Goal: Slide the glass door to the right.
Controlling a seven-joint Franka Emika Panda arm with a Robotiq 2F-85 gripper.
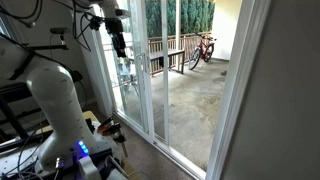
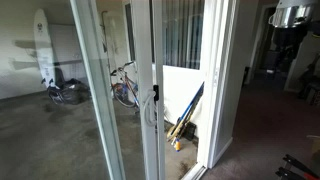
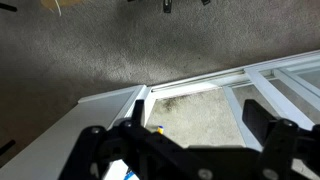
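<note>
The glass door is a tall clear panel in a narrow white frame, with a small D-shaped handle on its stile. It also shows in an exterior view. My gripper hangs high on the room side, close to the door frame and apart from it. In the wrist view the gripper is open with nothing between its dark fingers. It looks down at carpet and the door's bottom track. The handle is not in the wrist view.
A wide white jamb stands right of the door gap. A handleless framed pane stands to the left. Outside are a concrete balcony, a bicycle and a railing. The robot's white base stands on a raised stand.
</note>
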